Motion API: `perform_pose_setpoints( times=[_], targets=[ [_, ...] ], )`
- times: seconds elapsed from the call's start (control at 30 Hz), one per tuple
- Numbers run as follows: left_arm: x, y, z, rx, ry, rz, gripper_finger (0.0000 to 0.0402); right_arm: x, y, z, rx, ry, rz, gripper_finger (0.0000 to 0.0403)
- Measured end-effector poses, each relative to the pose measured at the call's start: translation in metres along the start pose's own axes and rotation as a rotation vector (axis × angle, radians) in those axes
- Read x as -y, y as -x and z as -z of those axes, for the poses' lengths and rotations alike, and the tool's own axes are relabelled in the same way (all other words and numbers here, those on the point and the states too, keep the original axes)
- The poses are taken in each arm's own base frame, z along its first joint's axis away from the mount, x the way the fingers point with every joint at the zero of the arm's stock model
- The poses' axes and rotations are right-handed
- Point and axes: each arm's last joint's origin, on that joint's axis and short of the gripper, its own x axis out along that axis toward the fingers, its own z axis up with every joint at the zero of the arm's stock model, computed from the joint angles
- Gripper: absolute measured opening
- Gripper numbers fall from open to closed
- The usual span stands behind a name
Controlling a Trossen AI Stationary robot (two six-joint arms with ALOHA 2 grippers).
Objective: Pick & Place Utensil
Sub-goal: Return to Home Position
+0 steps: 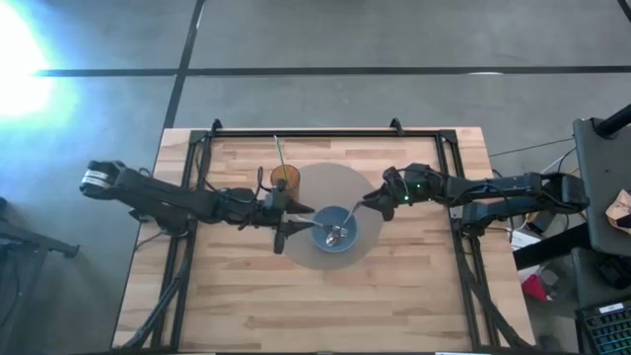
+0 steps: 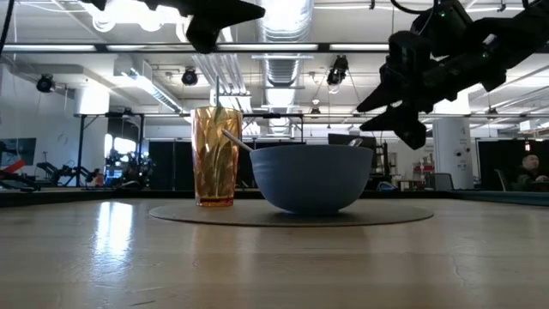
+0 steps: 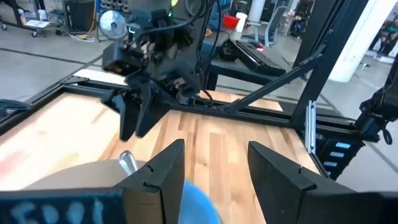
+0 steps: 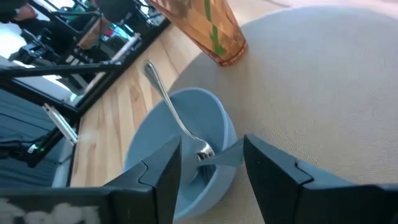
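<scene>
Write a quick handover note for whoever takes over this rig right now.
Left gripper: open, empty, hovering above the mat beside the cup.
Right gripper: open, empty, hovering above the bowl on its other side.
Things: the straw stands in the cup. The fork and a second utensil lie in the bowl. Cup and bowl sit on the round mat.
Done: all utensils placed.
Left: bring both arms back home.

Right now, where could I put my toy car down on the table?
The wide bare wood between the mat and the table edge farthest from the cup. Crowded around the bowl: the left hand and right hand hover there.
</scene>
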Motion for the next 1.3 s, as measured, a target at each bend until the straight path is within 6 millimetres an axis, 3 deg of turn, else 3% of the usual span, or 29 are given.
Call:
perform_pose_setpoints(
  times=[0.33,0.53,0.93,1.3],
  targets=[
    [-0.003,0.037,-0.014,-0.059,-0.034,-0.002,0.0167,-0.013,0.03,-0.01,0.091,0.07,-0.054,0.0166],
    [-0.006,0.056,-0.008,-0.109,-0.047,0.043,0.015,-0.026,0.051,-0.016,0.179,0.192,-0.141,0.0166],
    [-0.019,0.083,0.048,-0.086,-0.057,0.146,0.0011,-0.043,0.086,-0.019,0.257,0.339,-0.348,0.0166],
    [-0.037,0.118,0.105,0.112,-0.049,0.192,0.0002,-0.051,0.106,-0.018,0.319,0.399,-0.431,0.0139]
  ],
)
